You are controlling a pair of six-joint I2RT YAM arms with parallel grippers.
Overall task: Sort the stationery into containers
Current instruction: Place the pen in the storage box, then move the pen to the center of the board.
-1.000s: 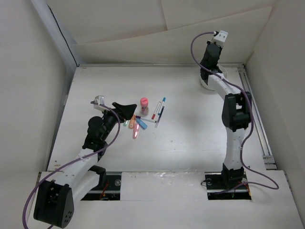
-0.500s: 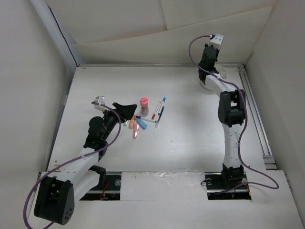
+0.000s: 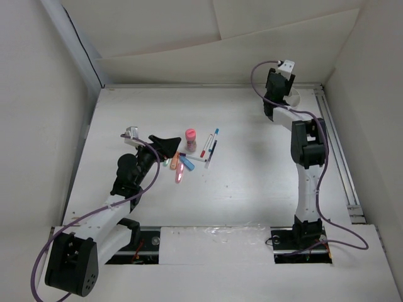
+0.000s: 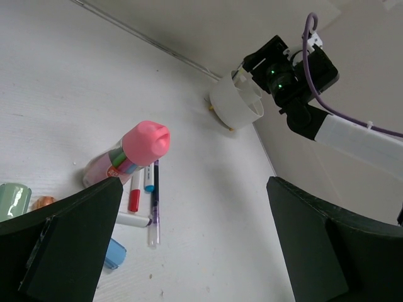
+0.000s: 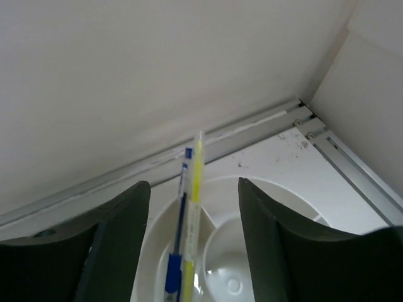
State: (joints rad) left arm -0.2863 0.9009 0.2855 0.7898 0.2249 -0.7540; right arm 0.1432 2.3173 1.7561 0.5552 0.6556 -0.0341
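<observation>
Over the round white plastic cup (image 5: 227, 264), your right gripper (image 5: 192, 185) is released, slim yellow pen (image 5: 196, 176) standing inside; left gripper (image 4: 194, 182) gapes.

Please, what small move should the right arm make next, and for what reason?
Probably raise the right gripper straight up, clear of the white cup. Its jaws stand apart on both sides of the yellow pen and the blue pen, which stand in a compartment of the cup and appear released. The pink capped bottle and other pens lie unsorted elsewhere.
</observation>
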